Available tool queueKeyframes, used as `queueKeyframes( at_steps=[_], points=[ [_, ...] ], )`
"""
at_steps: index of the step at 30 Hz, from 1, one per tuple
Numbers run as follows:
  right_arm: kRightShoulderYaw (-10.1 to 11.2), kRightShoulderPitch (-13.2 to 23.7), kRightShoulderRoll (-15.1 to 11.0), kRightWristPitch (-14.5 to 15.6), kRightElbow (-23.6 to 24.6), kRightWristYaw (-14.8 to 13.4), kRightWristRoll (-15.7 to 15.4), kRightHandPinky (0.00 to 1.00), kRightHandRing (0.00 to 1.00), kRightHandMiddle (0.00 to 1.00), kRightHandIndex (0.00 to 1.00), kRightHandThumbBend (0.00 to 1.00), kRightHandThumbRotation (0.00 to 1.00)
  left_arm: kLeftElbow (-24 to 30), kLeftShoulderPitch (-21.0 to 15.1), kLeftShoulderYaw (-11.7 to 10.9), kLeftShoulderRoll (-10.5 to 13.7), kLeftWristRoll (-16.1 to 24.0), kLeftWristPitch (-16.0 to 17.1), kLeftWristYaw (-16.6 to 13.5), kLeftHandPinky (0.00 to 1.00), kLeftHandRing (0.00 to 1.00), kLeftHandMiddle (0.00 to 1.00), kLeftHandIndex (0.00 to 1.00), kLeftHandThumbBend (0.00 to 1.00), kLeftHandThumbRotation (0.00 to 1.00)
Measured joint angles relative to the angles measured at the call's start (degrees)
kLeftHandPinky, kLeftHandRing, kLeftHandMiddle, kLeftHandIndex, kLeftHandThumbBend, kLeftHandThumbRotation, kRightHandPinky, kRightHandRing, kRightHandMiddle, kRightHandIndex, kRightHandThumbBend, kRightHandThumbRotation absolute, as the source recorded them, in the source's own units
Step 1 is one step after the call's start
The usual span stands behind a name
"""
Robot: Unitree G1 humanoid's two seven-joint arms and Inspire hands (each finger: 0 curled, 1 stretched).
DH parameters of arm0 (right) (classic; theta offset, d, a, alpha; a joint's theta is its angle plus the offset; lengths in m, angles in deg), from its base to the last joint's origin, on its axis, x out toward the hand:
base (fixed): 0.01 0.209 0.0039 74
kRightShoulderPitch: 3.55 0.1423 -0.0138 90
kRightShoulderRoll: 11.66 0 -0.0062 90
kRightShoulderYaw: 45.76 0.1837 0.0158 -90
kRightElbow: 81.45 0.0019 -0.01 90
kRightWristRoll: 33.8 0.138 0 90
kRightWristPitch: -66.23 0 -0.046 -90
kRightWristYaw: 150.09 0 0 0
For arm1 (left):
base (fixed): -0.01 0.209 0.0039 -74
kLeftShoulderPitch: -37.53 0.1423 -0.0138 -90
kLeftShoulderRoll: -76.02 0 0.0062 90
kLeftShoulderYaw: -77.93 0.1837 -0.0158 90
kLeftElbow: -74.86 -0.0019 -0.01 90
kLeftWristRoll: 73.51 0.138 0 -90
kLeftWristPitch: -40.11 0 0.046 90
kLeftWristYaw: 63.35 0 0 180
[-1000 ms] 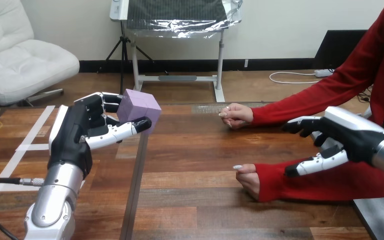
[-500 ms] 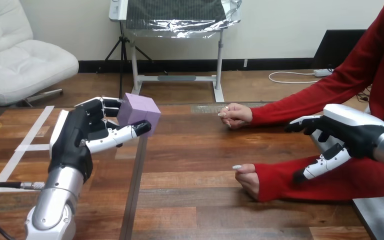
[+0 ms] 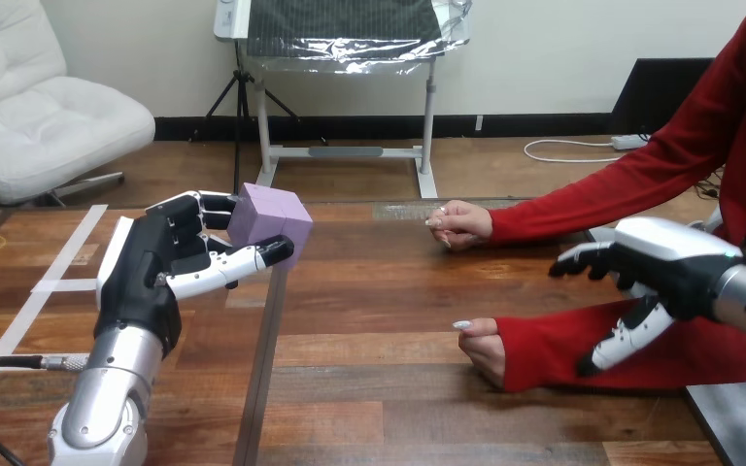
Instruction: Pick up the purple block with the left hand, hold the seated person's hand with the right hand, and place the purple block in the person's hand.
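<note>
Right hand (image 3: 675, 264) edged toward nine o'clock, fingers spread; cup the person's near hand (image 3: 484, 348) gently; your left hand (image 3: 160, 260) clasps the purple block (image 3: 270, 219).

Left arm: silver forearm (image 3: 107, 388) rises steeply from the bottom-left. Black-and-white left hand (image 3: 146, 267) is raised, fingers and thumb curled round a matte purple cube-shaped block (image 3: 270, 218). Right arm enters at the right edge. Right hand (image 3: 662, 264) faces palm-down, fingers loosely extended, thumb hanging down, gripping nothing.
</note>
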Motion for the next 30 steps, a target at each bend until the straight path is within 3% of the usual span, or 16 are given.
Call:
queueKeyframes(
  at_steps=[20,30],
  points=[
    [-5.4,0.0,1.9,1.7,-1.6,-1.3,-3.7,0.71,0.81,0.84,0.82,1.00,0.27,0.0,0.1,-0.1,0.0,-0.1,0.0,0.0,0.24,0.31,0.37,0.39,0.46,0.00],
    [-7.5,0.0,3.9,1.4,-2.5,-3.9,-4.8,0.67,0.77,0.79,0.80,1.00,0.28,0.0,0.2,-0.1,0.0,-0.1,0.0,0.0,0.24,0.31,0.37,0.39,0.45,0.00]
  ],
)
